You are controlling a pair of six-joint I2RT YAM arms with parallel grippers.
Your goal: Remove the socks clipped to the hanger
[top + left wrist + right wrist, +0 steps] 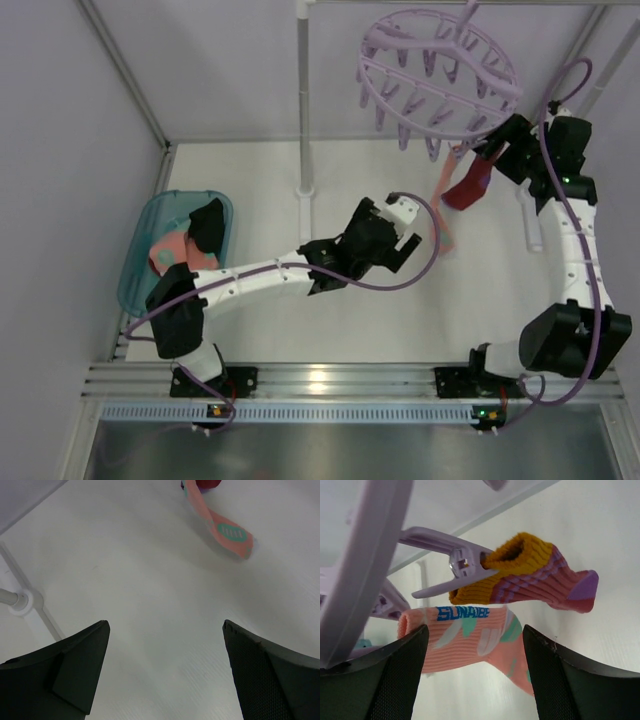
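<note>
nearest, the teal translucent tub (138,245) is holding a black sock (208,225) and a pink sock (165,255). mid-table, the left gripper (398,243) is hovering spread wide and empty. farther out, the right gripper (475,652) is gaping, unclenched, around a salmon pink patterned sock (465,635). above it, an orange-and-purple ribbed sock (530,575) is dangling from a lilac peg (445,565) on the round lilac plastic hanger (440,75). these 2 socks are looking light and limp, so pinching just under the peg seems best. open room is lying downward, while the ring is crowding overhead.

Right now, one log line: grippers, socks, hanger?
left gripper: open, over table | right gripper: open, under hanger | orange-purple sock: pegged | salmon sock: hanging | tub: black sock, pink sock inside
</note>
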